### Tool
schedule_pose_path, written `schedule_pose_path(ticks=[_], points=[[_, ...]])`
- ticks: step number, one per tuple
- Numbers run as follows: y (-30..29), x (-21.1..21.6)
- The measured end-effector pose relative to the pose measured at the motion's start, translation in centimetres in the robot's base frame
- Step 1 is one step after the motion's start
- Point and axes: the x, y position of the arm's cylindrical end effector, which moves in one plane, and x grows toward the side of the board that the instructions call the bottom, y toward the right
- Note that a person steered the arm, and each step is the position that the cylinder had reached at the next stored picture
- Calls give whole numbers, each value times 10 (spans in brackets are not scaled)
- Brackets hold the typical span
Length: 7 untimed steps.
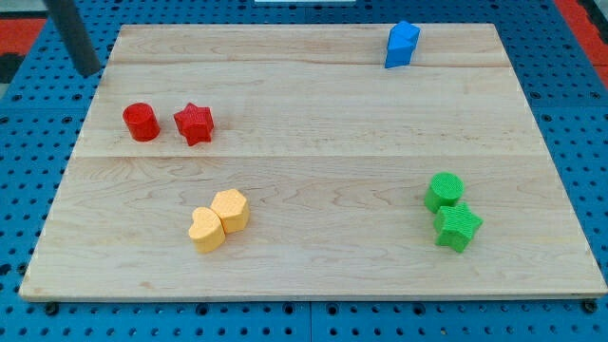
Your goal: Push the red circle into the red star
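The red circle [141, 122] sits on the wooden board at the view's left. The red star [194, 123] stands just to its right, with a narrow gap between them. My rod comes down from the view's top left corner, and my tip [90, 72] is moving fast by the board's left edge, above and to the left of the red circle, apart from it.
A blue block [402, 45] stands at the view's top, right of centre. A yellow heart [206, 229] and a yellow hexagon [231, 209] touch at the lower middle. A green circle [445, 191] and a green star [457, 228] touch at the lower right. The board [313, 152] lies on a blue pegboard.
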Motion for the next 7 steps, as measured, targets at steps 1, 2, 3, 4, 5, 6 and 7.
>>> schedule_pose_path(ticks=[1,2,3,4,5,6,7], points=[[21,84],[61,128],[81,105],[41,104],[65,73],[133,152],[179,184]])
